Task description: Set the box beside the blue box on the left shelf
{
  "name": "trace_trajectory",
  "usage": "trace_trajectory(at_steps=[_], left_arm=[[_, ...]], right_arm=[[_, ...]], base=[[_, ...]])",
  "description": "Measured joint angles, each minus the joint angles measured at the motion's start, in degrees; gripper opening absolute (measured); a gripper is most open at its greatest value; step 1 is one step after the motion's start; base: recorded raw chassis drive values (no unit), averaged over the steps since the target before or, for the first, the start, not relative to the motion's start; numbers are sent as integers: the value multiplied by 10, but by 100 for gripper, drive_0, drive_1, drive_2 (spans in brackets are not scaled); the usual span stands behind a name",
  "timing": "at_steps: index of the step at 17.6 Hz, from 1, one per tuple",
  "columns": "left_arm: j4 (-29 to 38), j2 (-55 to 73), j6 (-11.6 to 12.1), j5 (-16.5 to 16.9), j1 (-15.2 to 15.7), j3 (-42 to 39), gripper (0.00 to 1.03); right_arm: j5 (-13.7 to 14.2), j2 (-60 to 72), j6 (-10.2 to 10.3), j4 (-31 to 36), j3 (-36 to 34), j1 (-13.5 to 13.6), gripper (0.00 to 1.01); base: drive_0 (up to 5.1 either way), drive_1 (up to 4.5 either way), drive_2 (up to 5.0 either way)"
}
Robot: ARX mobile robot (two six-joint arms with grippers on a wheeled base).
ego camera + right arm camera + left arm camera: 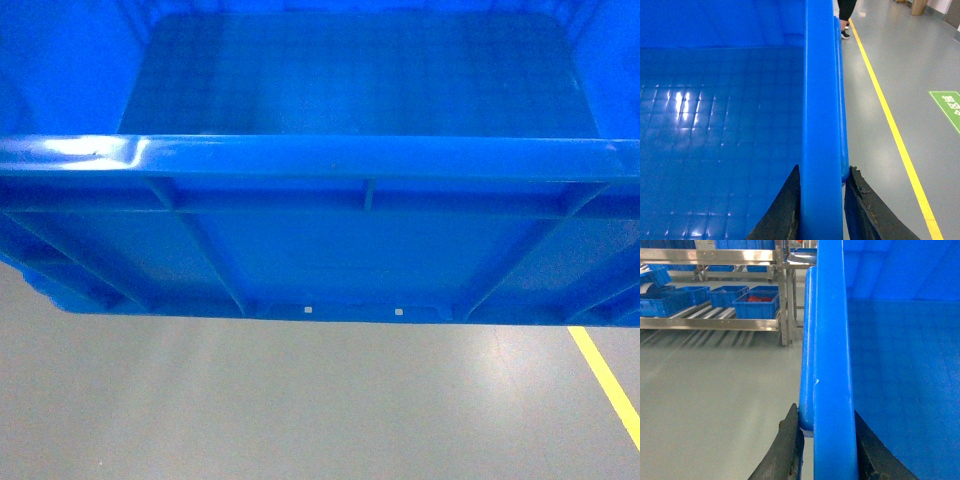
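Above grey floor [300, 400], ribbed bright-blue box [330, 250]

Overhead lamps are throwing white glare along the rolled rim of the big bright-blue plastic crate [330, 160] and glinting off its gridded bottom. The glossy grey floor [300, 400] is shining softly, while the head view is looking slightly hazy.

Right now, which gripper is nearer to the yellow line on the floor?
Right. The right gripper clamps the box rim on the side where the yellow line runs along the floor. The left gripper clamps the opposite rim, facing the shelf rack, away from that line.
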Motion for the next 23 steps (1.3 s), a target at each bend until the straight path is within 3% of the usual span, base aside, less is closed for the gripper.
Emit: trace_trajectory(at_steps=[23], left_arm=[[0, 0, 0, 0, 0, 0, 15]], right_arm=[[1, 0, 0, 0, -1, 0, 18]], base=[[2, 404, -399]])
